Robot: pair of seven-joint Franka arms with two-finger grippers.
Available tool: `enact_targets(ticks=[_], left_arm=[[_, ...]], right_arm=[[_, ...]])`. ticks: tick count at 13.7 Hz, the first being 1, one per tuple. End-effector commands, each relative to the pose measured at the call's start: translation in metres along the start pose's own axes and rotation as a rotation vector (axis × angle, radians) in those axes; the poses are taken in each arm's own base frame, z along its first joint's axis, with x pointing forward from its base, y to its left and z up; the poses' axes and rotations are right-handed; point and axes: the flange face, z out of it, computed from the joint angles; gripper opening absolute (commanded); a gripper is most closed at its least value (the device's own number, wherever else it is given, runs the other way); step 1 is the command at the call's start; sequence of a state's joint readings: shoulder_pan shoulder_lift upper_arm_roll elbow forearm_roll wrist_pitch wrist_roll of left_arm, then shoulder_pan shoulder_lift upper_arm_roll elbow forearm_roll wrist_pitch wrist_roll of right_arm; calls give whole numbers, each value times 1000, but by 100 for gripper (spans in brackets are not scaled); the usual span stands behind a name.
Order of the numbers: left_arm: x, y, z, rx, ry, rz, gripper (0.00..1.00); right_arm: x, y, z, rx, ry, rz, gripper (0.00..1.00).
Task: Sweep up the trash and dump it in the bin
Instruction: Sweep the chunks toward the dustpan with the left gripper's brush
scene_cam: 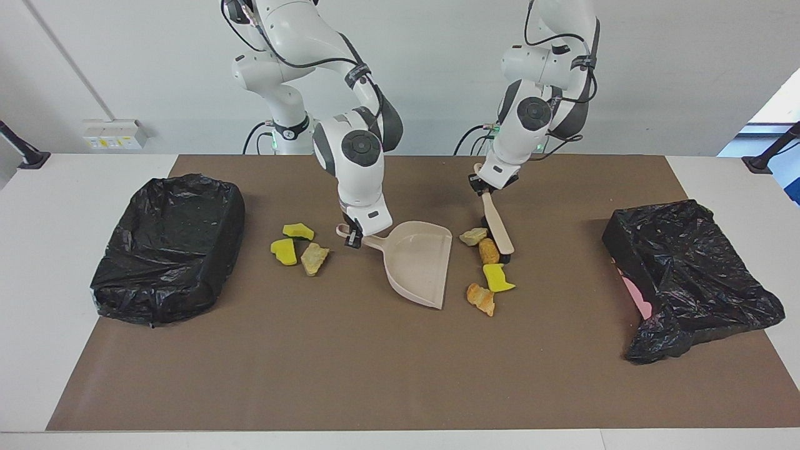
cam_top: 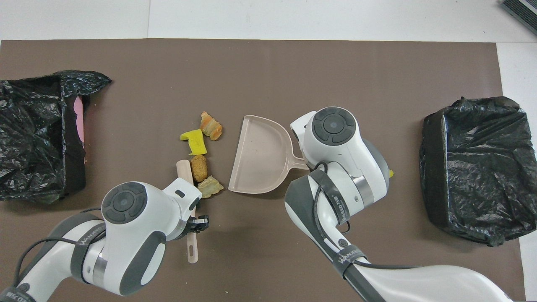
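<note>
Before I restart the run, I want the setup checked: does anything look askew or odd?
Yes. The bin toward the left arm's end has its black bag slumped and pulled back so a pink wall shows. The other bin is fully lined.

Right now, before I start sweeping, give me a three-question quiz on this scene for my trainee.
1. How many scraps lie beside the brush, on the side toward the dustpan?
2. True or false: the dustpan already holds scraps.
3. The right gripper is shut on: A the brush, B the dustpan's handle, C a scrap.

Key: 1 four. 2 false, the pan is bare. 3 B. The left gripper holds the brush.
</note>
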State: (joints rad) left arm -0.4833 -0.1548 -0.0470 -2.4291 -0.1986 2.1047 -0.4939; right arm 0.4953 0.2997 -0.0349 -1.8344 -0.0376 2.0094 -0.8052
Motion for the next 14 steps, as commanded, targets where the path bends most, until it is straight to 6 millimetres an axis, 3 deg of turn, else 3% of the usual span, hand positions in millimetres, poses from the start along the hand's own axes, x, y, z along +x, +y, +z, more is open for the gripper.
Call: enact_targets(ticks=[1, 3, 6, 9, 10, 12, 14], left_arm=[[-17, 35, -3, -16, 7, 71, 0], [-27, 61, -10, -62, 6, 89, 0], [-25, 97, -22, -131, 57, 115, 0], [8, 125, -53, -180, 92, 67, 0], [21, 129, -65, -199, 108, 50, 0], [46, 117, -93, -235, 145, 8, 0], [63, 98, -102, -231, 167, -14, 0]], right_arm=[[-1, 1, -1, -9, 15, 12, 0], [-1, 0, -1, -9, 15, 13, 0], [-2, 0, 1, -8, 14, 22, 0], [-2, -1, 1, -9, 15, 22, 0], [-2, -1, 1, -9, 15, 22, 0], [-3, -1, 2, -9, 15, 22, 0], [-3, -1, 2, -9, 15, 22, 0]])
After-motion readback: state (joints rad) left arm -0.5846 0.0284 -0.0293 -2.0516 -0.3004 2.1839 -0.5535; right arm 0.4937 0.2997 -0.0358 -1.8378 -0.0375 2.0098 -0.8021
